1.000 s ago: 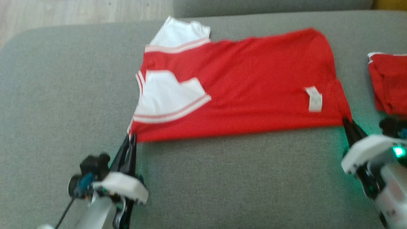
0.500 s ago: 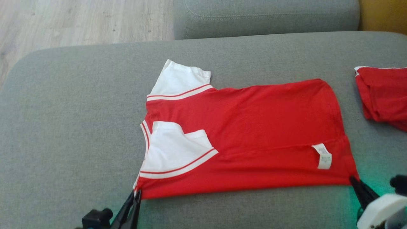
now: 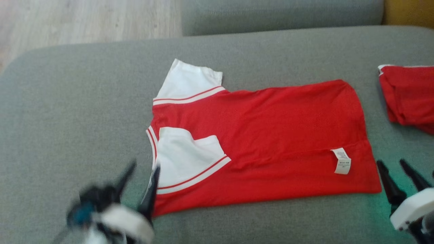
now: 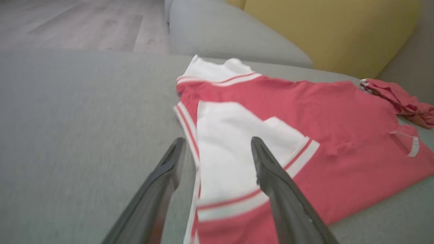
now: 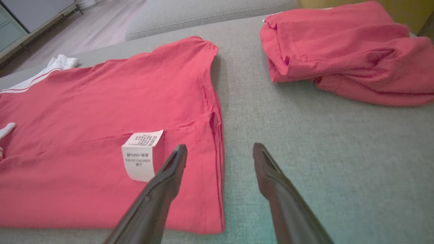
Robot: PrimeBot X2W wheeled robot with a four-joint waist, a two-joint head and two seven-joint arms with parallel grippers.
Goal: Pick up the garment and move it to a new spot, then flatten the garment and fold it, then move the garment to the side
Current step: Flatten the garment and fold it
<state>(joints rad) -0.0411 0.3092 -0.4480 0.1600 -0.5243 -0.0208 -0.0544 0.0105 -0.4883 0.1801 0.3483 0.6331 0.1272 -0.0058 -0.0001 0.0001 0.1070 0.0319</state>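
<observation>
Folded red garment [image 3: 271, 135] on the grey sofa cushion [image 3: 67, 101], as your head camera sees it. The garment lies flat near the cushion's middle, with its long axis running across your view from left to right. The collar end, with two white sleeves, points to your left. There the far sleeve [image 3: 190, 79] juts past the far edge and the near sleeve [image 3: 184, 156] is folded onto the red body. The hem end points to your right and carries a white label [image 3: 342, 161] close to the near right corner.

Your left claw [image 3: 144, 166] sits at the near left corner with its fingers apart. In the left wrist view one finger is over bare cushion and the other over the near sleeve. Your right claw [image 3: 391, 162] sits just beside the near right corner, fingers apart. A second red garment [image 3: 410, 95] lies bunched farther right, apart from the first.
</observation>
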